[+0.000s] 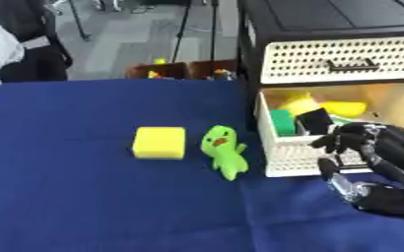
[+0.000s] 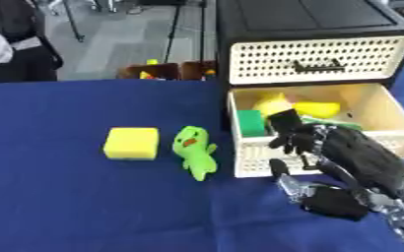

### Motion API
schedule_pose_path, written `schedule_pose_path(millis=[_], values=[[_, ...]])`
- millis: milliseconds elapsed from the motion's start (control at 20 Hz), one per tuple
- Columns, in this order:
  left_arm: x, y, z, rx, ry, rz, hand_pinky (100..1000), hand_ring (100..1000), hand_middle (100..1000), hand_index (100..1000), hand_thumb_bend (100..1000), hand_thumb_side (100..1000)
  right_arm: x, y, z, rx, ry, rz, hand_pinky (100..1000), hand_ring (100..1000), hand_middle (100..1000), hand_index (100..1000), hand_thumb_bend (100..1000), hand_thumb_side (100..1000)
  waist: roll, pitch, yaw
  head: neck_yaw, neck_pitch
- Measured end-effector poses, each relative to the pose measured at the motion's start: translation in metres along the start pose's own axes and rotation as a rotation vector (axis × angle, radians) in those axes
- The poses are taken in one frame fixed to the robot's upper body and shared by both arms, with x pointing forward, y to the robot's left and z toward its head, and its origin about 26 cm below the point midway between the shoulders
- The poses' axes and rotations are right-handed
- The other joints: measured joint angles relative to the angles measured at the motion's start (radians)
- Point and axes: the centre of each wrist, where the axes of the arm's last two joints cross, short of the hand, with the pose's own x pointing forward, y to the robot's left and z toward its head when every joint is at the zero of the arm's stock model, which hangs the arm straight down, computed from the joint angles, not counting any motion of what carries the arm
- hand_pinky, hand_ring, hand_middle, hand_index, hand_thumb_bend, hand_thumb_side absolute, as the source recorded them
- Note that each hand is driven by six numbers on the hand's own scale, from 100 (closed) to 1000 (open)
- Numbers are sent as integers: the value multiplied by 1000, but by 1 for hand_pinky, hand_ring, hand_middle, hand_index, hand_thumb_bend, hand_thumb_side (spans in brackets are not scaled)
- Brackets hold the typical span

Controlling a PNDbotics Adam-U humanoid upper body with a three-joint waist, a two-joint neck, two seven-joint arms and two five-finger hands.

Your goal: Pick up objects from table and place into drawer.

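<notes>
A: Progress first. How much is already in the drawer (image 1: 279, 142)?

B: Several things, judging by how they lie. The lower drawer of the black cabinet (image 1: 326, 19) stands pulled out, and inside it I see yellow pieces (image 1: 313, 106), a green block (image 1: 282, 121) and a black cube (image 1: 315, 120) near the front wall. The upper drawer (image 1: 335, 60) is pushed in.

A: And what is left?

B: Two things on the blue table (image 1: 67, 172): a yellow block (image 1: 159, 142) lying flat, and just to its right a green duck toy (image 1: 222, 150), close to the drawer's left front corner but apart from it.

A: Where is the right hand?

B: The right hand (image 2: 343, 162) is at the drawer's front, over its near rim, fingers curled downward. They seem to hold nothing; the black cube sits just beyond the fingertips and I cannot tell whether they touch it. The left hand shows in neither view.

A: So roughly?

B: I'd judge it past halfway, with the duck toy and yellow block to go.

A: Any brand, label or writing?

B: None that I can read on the cabinet, the drawers or the objects
</notes>
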Motion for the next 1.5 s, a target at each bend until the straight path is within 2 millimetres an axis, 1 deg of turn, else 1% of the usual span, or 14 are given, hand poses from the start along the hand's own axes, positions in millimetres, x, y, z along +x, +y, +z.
schedule_pose_path(millis=[250,400,500,550,600,900,1100,1400,1500], values=[[-1,0,4,8,19,1,538,693,710,896,506,872,-2,9,8,117,71,-75,340,563,550,755,121,1000,3,8,-3,-2,-9],[-2,-1,5,13,26,3,537,691,709,895,506,873,-5,10,12,173,113,-107,365,582,565,750,125,1000,4,12,-8,-2,-13],[-2,-2,5,15,29,5,536,690,708,895,505,873,-7,8,13,197,140,-117,398,606,576,746,125,1000,5,13,-11,-1,-15],[-2,-2,6,18,32,8,536,689,708,894,504,873,-8,6,13,208,154,-118,400,608,577,746,100,1000,6,15,-12,-1,-17],[-2,-2,7,18,35,8,535,689,708,894,503,874,-9,4,12,216,168,-119,401,609,577,746,125,1000,7,17,-12,0,-19],[-3,-2,9,23,47,8,534,686,705,890,501,872,-14,-6,11,273,257,-130,428,650,625,761,118,1000,9,18,-13,1,-22],[-4,-2,10,29,53,7,533,685,705,889,504,872,-16,-11,10,323,310,-154,431,659,654,775,116,1000,9,23,-15,1,-30],[-4,-2,12,38,58,10,532,685,704,887,506,873,-16,-21,5,384,346,-176,435,669,673,782,104,1000,9,29,-14,0,-30],[-4,-3,13,45,61,14,531,685,703,887,506,876,-16,-23,3,403,352,-185,445,682,696,786,100,1000,9,31,-15,-1,-30]])
